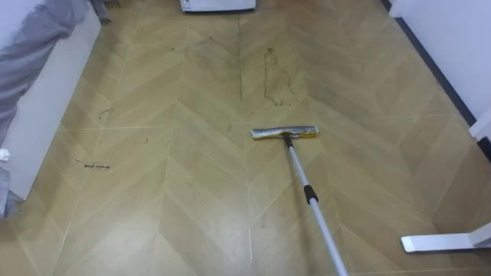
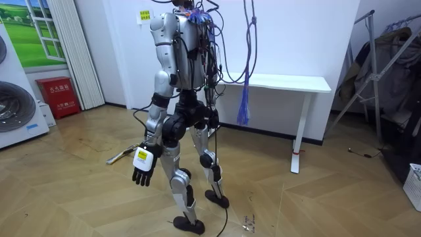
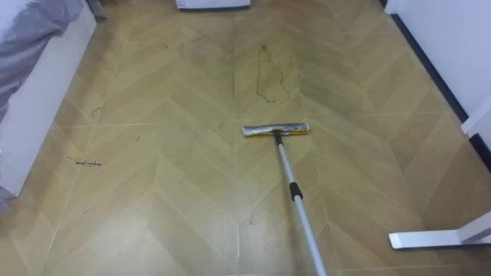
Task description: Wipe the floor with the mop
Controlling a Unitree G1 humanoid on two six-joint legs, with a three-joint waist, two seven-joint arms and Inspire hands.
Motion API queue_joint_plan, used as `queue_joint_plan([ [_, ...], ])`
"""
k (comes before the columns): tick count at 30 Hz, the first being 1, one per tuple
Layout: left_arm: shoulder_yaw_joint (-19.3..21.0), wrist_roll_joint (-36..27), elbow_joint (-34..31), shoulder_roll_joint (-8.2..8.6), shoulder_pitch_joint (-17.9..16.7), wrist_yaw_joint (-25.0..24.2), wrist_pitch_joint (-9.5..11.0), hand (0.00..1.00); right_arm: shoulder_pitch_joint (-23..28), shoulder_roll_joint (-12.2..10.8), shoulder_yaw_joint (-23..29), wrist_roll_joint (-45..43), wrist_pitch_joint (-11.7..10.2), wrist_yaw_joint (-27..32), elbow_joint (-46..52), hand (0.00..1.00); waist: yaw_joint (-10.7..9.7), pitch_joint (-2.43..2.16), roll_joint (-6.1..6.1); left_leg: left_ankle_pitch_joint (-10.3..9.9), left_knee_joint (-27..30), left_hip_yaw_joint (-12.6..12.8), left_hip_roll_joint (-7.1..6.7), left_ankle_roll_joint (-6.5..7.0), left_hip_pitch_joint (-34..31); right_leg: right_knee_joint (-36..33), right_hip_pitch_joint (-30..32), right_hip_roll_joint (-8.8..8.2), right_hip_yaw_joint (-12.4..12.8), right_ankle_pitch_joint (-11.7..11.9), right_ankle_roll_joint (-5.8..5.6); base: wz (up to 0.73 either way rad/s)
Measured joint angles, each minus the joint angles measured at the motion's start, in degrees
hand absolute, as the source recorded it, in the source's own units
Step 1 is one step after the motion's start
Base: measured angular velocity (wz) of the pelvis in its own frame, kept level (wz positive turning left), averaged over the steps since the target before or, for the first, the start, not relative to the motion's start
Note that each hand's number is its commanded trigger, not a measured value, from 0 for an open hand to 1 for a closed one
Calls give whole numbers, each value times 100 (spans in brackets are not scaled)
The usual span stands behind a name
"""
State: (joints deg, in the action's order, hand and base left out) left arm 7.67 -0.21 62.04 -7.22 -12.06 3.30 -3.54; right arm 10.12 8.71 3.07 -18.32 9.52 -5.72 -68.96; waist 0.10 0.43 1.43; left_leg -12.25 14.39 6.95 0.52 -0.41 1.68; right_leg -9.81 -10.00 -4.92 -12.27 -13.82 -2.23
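1. On the left stands a white box-like thing [image 1: 46, 115] with a grey cloth [image 1: 31, 38] on top. It is not part of the job.
2. On the floor [image 1: 192, 222] near it lie small dark marks [image 1: 97, 165]. They look like they need wiping.
3. In the middle, far from the robot, is a thin dark stain [image 1: 276, 80]. It is there in full, so that spot looks not yet cleaned.
4. The mop head [image 1: 285, 133] lies flat on the floor just on the near side of the stain. It is close to it but not on it.
5. The mop pole [image 1: 311, 195] runs from the head toward the near right and out of the picture. What grips its near end cannot be told.
6. On the near right is a white table foot [image 1: 445, 243], well apart from the mop.
7. In the room view the robot stands upright beside the white table. Its left hand [image 2: 141, 172] hangs loose by its leg, fingers relaxed, with nothing in it.
8. The job looks barely begun. The stain and the left marks are both left to do.
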Motion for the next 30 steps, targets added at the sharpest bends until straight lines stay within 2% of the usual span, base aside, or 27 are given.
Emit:
queue_joint_plan([
  [9,-76,-22,5,-4,2,-39,-122,0,-6,1,33,-2,9,0,-16,100,-28,-4,-34,1,-21,-5,-1,0,13,4,-6,1,37,0,0,0],
  [17,-89,-15,3,-5,11,-73,-138,0,-2,2,37,0,11,0,-17,100,-30,-2,-53,1,-47,18,-2,0,15,7,3,1,39,0,0,0],
  [21,-90,-7,-11,-10,26,-74,-147,0,-27,16,31,13,11,0,14,100,-18,-8,-63,1,-43,37,8,0,-86,0,108,-1,-53,0,0,-2],
  [30,-208,95,-16,-33,374,-135,-244,0,-303,23,18,134,61,188,-102,100,-19,-31,-107,4,120,22,14,5,-608,-72,583,-11,-81,2,2,1],
])
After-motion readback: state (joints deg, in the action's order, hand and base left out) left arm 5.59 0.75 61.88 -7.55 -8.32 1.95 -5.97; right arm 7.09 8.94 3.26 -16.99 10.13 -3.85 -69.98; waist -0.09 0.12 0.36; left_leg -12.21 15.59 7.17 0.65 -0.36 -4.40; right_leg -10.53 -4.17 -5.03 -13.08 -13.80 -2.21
